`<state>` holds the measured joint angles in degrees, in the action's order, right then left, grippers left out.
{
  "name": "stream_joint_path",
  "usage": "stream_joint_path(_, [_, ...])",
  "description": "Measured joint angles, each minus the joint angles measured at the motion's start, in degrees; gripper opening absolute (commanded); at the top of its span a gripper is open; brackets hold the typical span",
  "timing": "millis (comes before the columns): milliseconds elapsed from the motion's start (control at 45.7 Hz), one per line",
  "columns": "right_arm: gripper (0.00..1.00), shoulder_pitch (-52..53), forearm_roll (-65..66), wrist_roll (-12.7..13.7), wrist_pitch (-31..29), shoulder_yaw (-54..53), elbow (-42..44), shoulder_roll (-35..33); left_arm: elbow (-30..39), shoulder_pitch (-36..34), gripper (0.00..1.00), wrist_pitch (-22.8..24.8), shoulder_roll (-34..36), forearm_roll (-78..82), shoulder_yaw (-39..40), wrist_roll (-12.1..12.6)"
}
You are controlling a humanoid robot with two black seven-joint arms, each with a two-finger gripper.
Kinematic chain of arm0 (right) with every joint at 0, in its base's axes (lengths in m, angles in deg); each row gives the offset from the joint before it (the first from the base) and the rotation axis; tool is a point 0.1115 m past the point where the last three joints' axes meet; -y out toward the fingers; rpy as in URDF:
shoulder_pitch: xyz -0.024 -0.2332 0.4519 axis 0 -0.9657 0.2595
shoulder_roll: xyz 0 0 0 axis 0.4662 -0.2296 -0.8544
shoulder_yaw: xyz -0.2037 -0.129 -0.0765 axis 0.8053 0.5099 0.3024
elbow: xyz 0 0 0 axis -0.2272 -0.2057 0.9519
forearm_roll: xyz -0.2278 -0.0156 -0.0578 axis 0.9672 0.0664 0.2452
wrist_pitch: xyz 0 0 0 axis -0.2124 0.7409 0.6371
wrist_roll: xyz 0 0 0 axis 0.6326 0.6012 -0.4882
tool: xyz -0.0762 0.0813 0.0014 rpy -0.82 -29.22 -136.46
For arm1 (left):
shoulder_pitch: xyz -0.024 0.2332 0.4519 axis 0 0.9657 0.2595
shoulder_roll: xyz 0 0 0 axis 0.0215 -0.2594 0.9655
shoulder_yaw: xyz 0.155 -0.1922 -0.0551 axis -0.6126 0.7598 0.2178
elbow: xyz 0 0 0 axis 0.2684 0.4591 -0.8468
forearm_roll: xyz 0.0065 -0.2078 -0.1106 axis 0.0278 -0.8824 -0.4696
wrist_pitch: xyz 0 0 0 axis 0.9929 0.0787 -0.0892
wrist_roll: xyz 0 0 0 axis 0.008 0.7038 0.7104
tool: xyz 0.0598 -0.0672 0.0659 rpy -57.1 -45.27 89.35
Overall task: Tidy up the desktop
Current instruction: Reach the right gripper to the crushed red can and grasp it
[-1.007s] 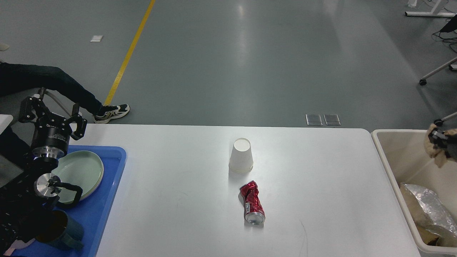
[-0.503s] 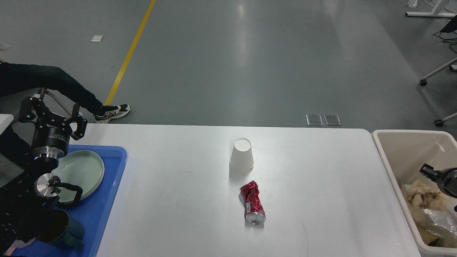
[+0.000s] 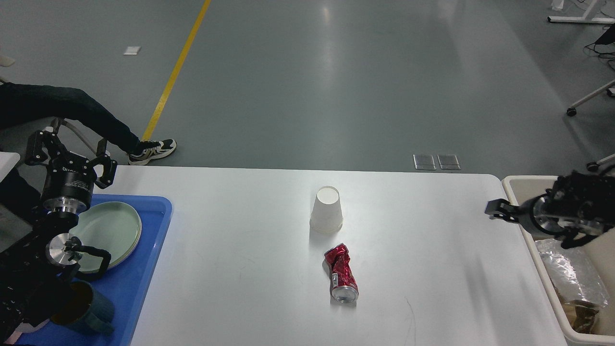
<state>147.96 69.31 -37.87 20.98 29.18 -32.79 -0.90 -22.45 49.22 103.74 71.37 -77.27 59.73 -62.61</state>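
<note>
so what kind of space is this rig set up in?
Likely an industrial lab or test hall, not a home: bare grey floor with a yellow line, floor outlet plates, wheeled stand legs at the right. The white desktop looks staged.

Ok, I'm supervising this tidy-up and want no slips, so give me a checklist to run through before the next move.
1. Right gripper empty: ok.
2. Left gripper open and clear of the desktop: ok.
3. Crushed red can reachable, nothing on it: ok.
4. Paper cup upside down, apart from the can: ok.
5. Beige bin has room: cannot tell, mostly out of view.
6. Desktop tidy: not ok, cup and can remain.
</note>
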Motion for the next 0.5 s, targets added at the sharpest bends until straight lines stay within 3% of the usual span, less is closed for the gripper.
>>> stream_joint_path(175, [1.0, 11.6, -0.4, -0.1, -21.1, -1.1, -4.6, 5.7, 0.0, 0.0, 0.96, 0.0, 0.0, 0.0, 0.0, 0.0])
stream_joint_path(263, [1.0, 13.7, -0.6, -0.2, -28.5, -4.4, -4.7, 8.5, 0.0, 0.0, 0.96, 0.0, 0.0, 0.0, 0.0, 0.0])
stream_joint_path(372, [1.0, 12.1, -0.7, -0.1, -30.3, -9.9, -4.7, 12.7, 0.0, 0.0, 0.96, 0.0, 0.0, 0.0, 0.0, 0.0])
stream_joint_path(503, [1.0, 5.5, -0.5, 0.3, -26.3, -14.6, -4.0, 16.2, 0.0, 0.0, 0.96, 0.0, 0.0, 0.0, 0.0, 0.0])
